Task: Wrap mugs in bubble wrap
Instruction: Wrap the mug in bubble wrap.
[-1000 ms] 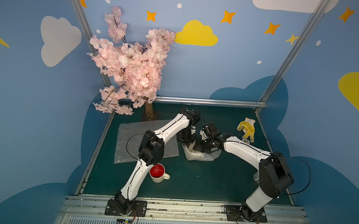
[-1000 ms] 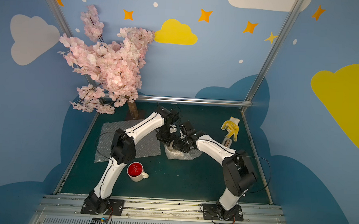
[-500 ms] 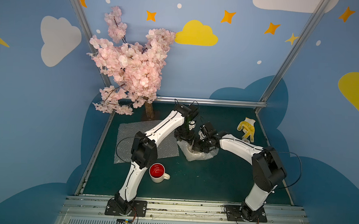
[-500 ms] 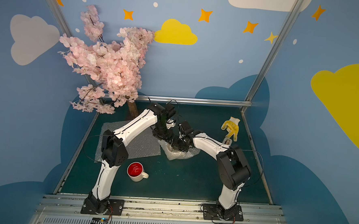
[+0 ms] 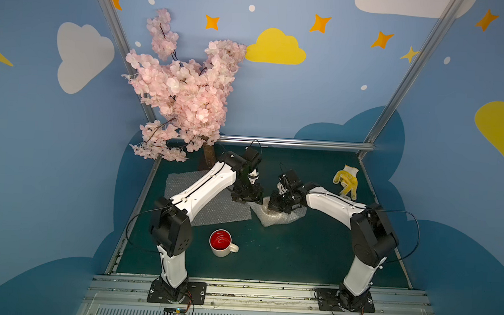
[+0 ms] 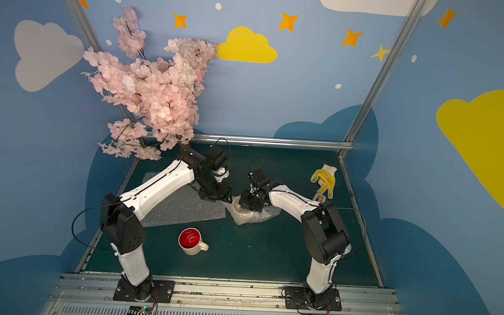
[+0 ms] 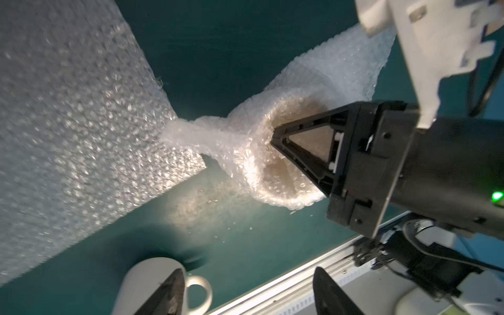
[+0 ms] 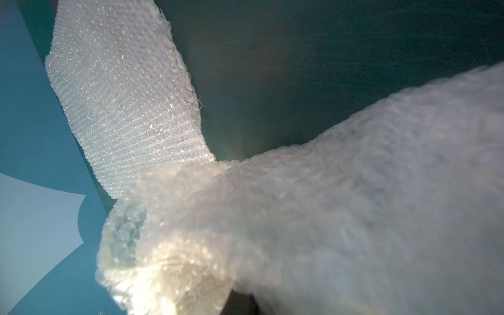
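Two sheets of bubble wrap on the green worktop (image 5: 284,254). One crumpled into a bundle (image 5: 274,218) (image 6: 247,217) around a wrapped mug (image 7: 275,177), its round mouth showing brownish through the film. Pulled out from the bundle into a twisted neck on one side and a loose flap on the other (clearest in the left wrist view (image 7: 245,152)). Filling most of the right wrist view too (image 8: 191,218), close and blurred.

Lying flat just beside the bundle, on its left: the flat sheet (image 5: 218,207) (image 6: 183,208) (image 7: 68,122) (image 8: 122,95), one corner nearly touching the twisted neck.

Poked into the bundle's mouth: the right end effector (image 5: 281,205) (image 6: 251,205) (image 7: 274,136), clenched, fingers pressed together to a single black point. Cannot tell whether any film is pinched between them.

Hovering just left of the bundle, over the flat sheet's edge: the left end effector (image 5: 247,198) (image 6: 214,194) (image 7: 246,275), released, fingers spread wide, gripping nothing.

Nearer the robot than the bundle and to its left, well apart from it: the red-lined mug (image 5: 222,243) (image 6: 191,241) (image 7: 144,286), upright, unwrapped, handle turned right.

Far right of the bundle: a yellow-and-white glove (image 5: 346,179) (image 6: 325,180). Far left and behind it: a pink blossom tree (image 5: 186,95).
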Robot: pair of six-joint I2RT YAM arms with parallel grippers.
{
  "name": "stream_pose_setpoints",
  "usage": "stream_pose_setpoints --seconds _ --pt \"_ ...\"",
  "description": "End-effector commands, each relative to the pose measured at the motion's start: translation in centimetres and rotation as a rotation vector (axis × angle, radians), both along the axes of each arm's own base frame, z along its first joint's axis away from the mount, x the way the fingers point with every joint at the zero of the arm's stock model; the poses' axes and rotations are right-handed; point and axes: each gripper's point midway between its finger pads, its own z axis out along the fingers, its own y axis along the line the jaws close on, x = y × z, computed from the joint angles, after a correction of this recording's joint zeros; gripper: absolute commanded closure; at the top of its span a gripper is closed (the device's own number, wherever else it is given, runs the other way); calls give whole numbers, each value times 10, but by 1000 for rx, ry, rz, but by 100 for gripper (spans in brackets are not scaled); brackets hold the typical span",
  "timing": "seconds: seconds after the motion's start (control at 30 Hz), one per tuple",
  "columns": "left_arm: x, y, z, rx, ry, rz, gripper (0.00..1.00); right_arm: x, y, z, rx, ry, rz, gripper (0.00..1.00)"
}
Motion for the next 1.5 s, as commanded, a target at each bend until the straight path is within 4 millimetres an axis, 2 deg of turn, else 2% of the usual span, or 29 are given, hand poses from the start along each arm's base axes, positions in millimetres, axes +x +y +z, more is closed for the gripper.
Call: stream_pose_setpoints --seconds 0.0,0.13,0.27,0.37,0.53,0.73,0.9,1.07,1.2,1.27,1.47 --pt "0 -18 -4 -110 38 127 18 7 -5 2 -17 -36 -53 100" --pt "-1 -20 -25 -120 75 208 18 8 -6 6 -10 -51 -77 100" --pt "8 -26 -42 -120 97 246 20 8 -6 10 -6 -64 -82 100" --pt "15 -33 -55 -124 116 255 25 8 -6 13 -7 -69 -84 100" --pt "25 -43 -62 -136 122 251 37 9 -4 18 -2 -83 -76 96" --pt "27 -44 -76 -111 160 227 61 11 -4 29 10 -119 -67 82" --pt "32 -40 -77 -86 155 232 72 11 -2 33 12 -128 -46 79" --pt "36 -33 -79 -38 163 205 89 12 -4 46 15 -179 -29 72" --pt "38 -32 -78 -30 160 184 91 11 -2 59 38 -213 -2 68" --pt "39 -32 -78 -24 162 169 96 10 -1 63 50 -221 9 67" --pt "43 -27 -74 22 155 139 97 6 2 66 54 -212 51 62"
